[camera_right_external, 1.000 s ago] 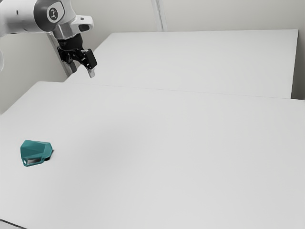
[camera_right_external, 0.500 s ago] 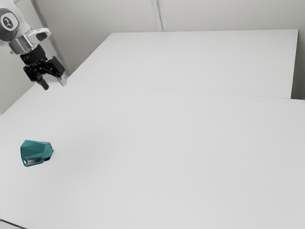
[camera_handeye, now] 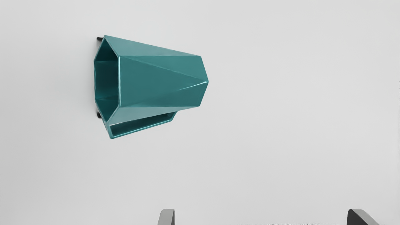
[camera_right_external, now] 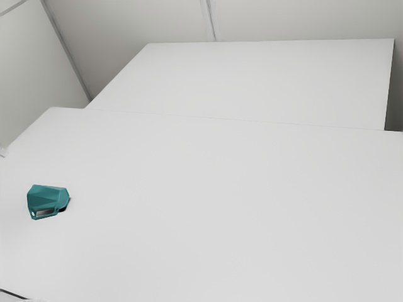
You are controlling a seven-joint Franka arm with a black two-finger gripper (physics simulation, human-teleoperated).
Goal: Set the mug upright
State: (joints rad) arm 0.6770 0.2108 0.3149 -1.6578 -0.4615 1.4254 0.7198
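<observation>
The teal faceted mug [camera_right_external: 47, 201] lies on its side at the exterior view's left, on the white table. In the wrist view the mug [camera_handeye: 156, 81] shows its hollow mouth at one end and its narrower base at the other, with the angular handle low along one side. My gripper [camera_handeye: 261, 217] is open, its two fingertips wide apart with nothing between them. The mug lies ahead of the fingertips and apart from them, off toward one finger's side.
The white tabletop [camera_right_external: 220, 201] stretches around the mug. A second white surface [camera_right_external: 252, 82] adjoins it at the back, with pale walls behind. The table's front edge shows as a dark line at the near left corner.
The arm has swung toward the exterior view's left, out from its place above the table's far left corner. The mug lies where it was.
</observation>
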